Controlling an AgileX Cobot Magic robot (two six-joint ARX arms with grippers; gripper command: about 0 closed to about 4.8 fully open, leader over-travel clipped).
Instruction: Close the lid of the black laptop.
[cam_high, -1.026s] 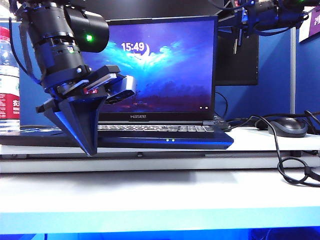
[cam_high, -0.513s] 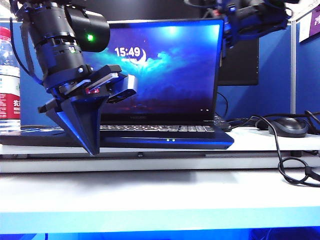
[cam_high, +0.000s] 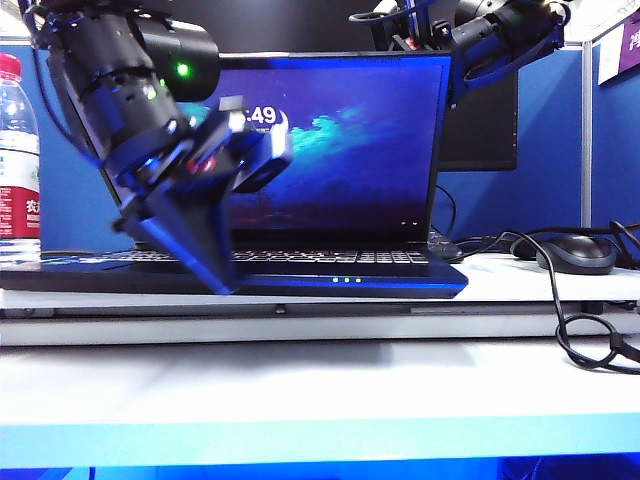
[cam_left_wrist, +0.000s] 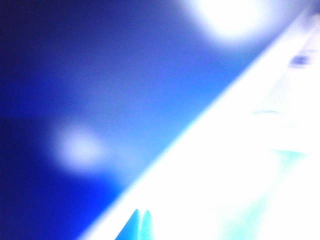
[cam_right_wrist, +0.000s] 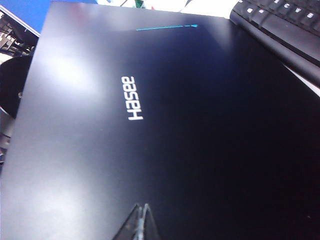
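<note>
- Lid (cam_high: 340, 150) stands open over the laptop (cam_high: 340, 282), tipped forward.
- Right gripper (cam_right_wrist: 142, 220), shut and empty, sits behind the lid's top edge, seemingly touching.
- Left gripper (cam_high: 205, 255), shut, hangs in front.

Much of my view is lost

My left wrist view is a blue-white blur; my left gripper (cam_high: 215, 265) smears in motion, hiding the laptop (cam_high: 400, 280) keyboard's left part.

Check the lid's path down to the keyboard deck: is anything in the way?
Nothing visible lies on the keyboard deck under the lid. The left gripper hangs in front of the black laptop, jaws together; the right gripper, shut, is behind the lid's top edge.
</note>
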